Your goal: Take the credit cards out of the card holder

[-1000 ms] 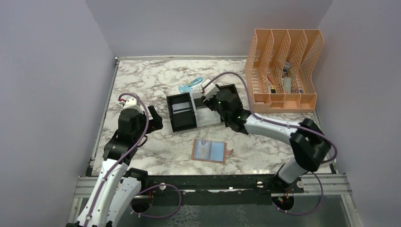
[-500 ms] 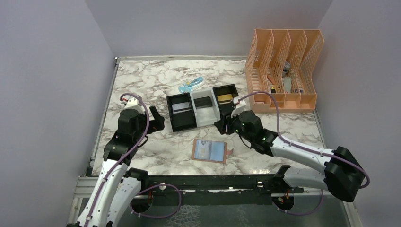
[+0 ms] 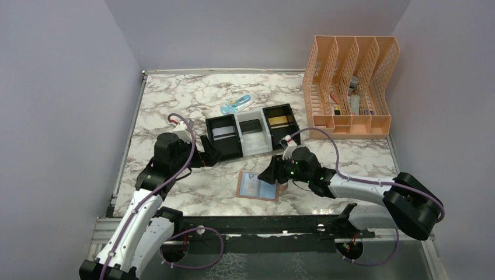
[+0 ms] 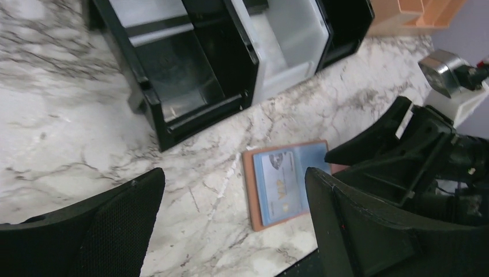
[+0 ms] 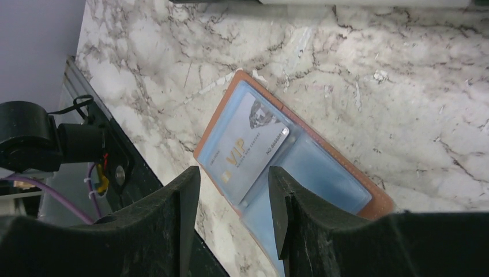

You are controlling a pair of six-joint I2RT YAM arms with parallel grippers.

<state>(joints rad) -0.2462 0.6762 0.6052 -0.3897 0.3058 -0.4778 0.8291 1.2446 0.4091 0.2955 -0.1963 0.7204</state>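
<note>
Overhead view: a marble worktop [image 3: 175, 99] with two robot arms reaching in from the near edge. The tan card holder [image 3: 257, 186] lies open and flat near the middle of the near side. Just beyond it sits a black-and-white tray [image 3: 255, 146] with three compartments: a silvery card [image 3: 223, 133] in the left one, a dark card [image 3: 252, 125] in the middle, a gold card [image 3: 279, 121] in the right. The right end effector [image 3: 269, 174] hovers over the holder's right edge. The left end effector [image 3: 211, 153] waits by the tray's near left corner.

Left wrist view: the left end effector's fingers stand wide apart with nothing between them. Past them the holder lies open, a pale VIP card [image 4: 281, 183] in its left pocket.

Right wrist view: the right end effector's fingers stand partly apart and hold nothing. The VIP card shows through the gap between them, tucked in the holder's blue-grey pocket.

Judging by this, three cards are out and one is left to pull, so the task looks mostly done.

A second ago the right arm stretched far over the tray's right compartment. It has since drawn back near and lowered over the holder, while the left arm has shifted right, closer to the tray.
</note>
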